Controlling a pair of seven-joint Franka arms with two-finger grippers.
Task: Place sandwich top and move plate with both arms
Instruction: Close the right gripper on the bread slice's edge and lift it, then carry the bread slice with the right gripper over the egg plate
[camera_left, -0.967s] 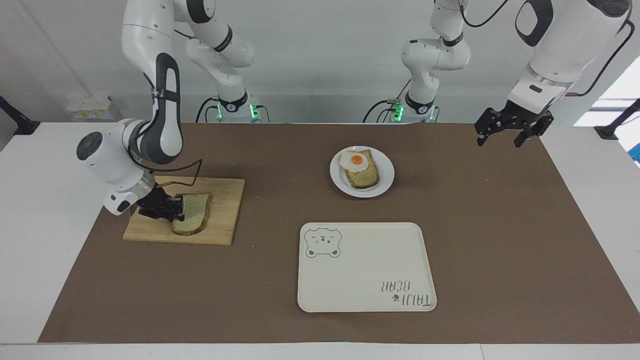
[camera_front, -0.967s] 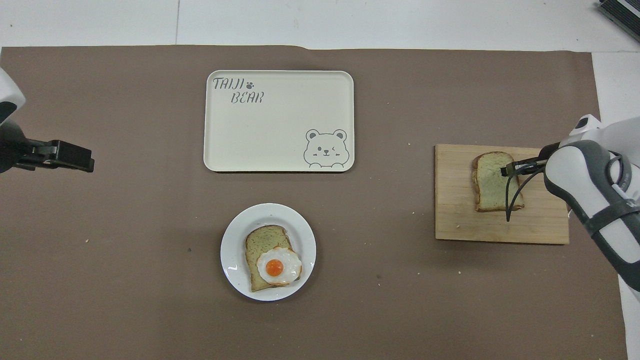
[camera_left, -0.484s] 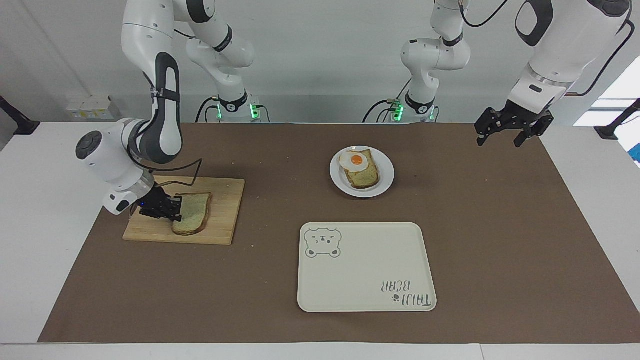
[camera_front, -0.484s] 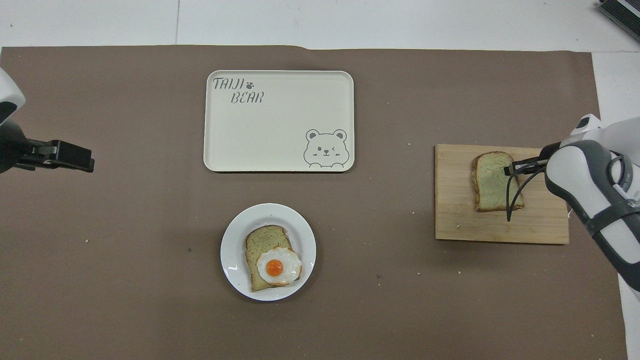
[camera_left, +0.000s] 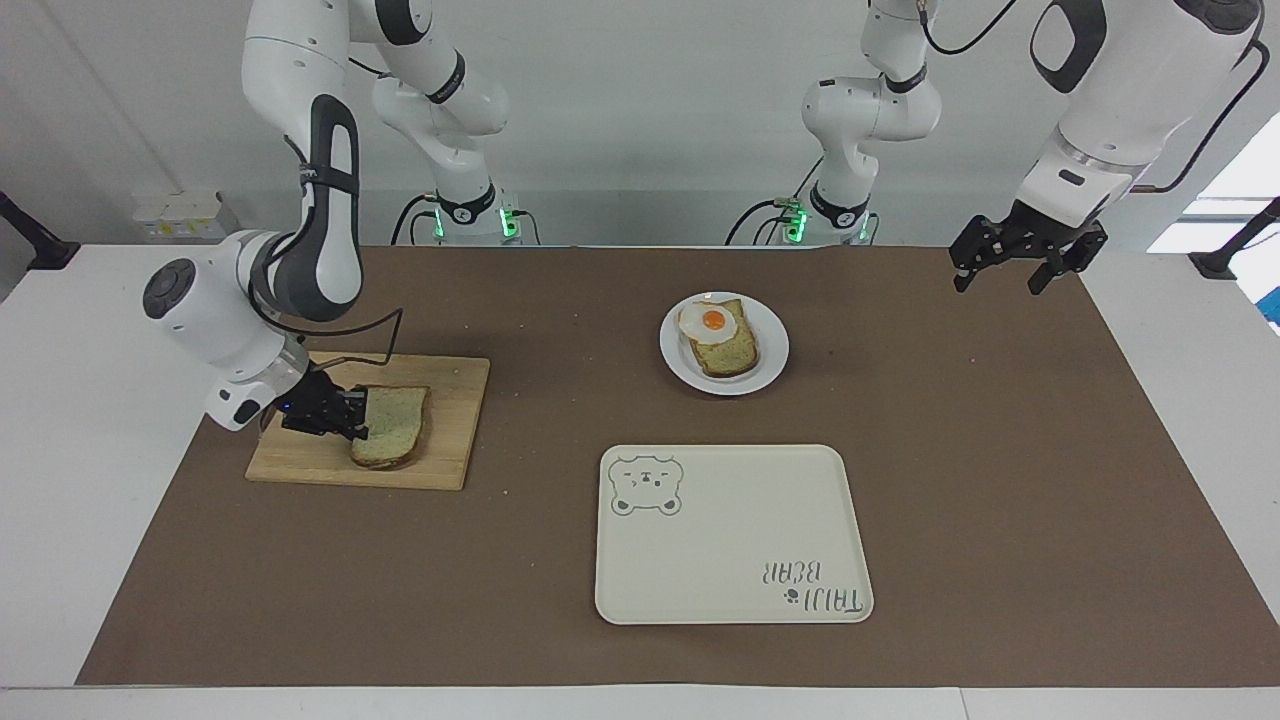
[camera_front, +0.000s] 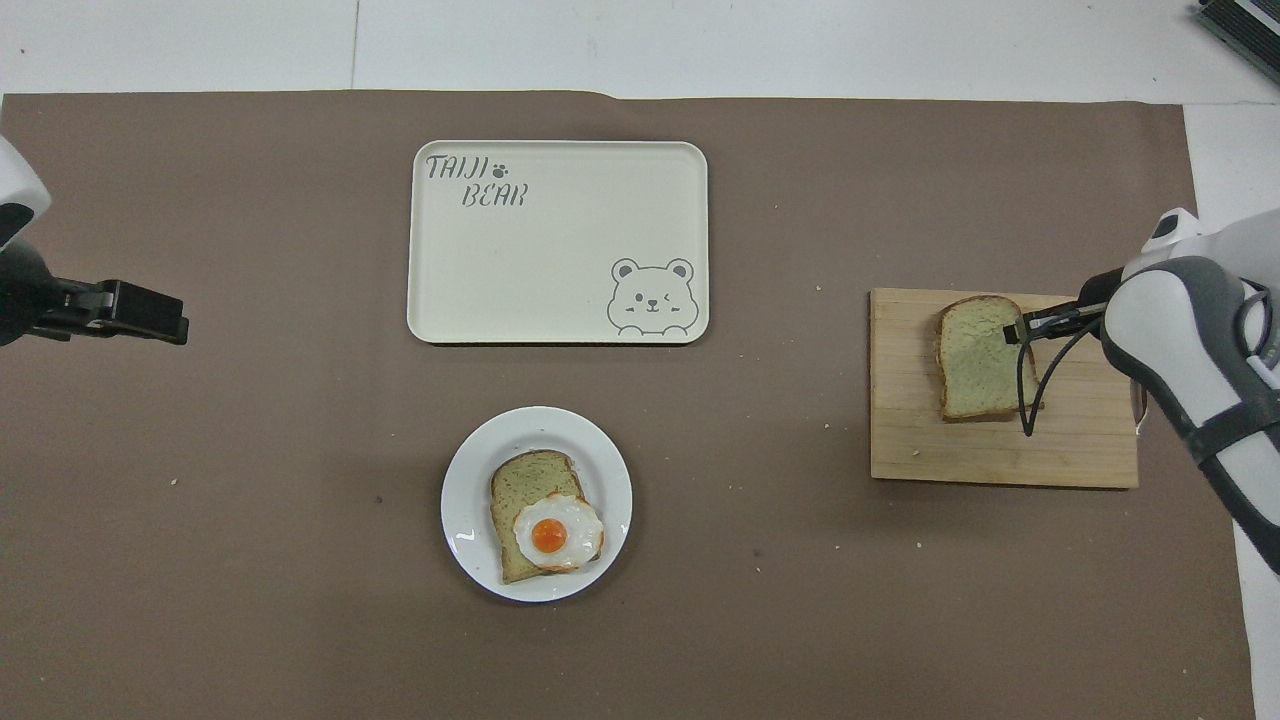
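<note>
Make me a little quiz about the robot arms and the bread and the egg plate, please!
1. True or false: the right gripper is at the sandwich top on the wooden board.
2. What lies on the bread on the plate? A) cheese B) a fried egg C) nothing
3. Fill in: the left gripper waits in the air, holding ____.

Key: 1 true; 2 B; 3 nothing
</note>
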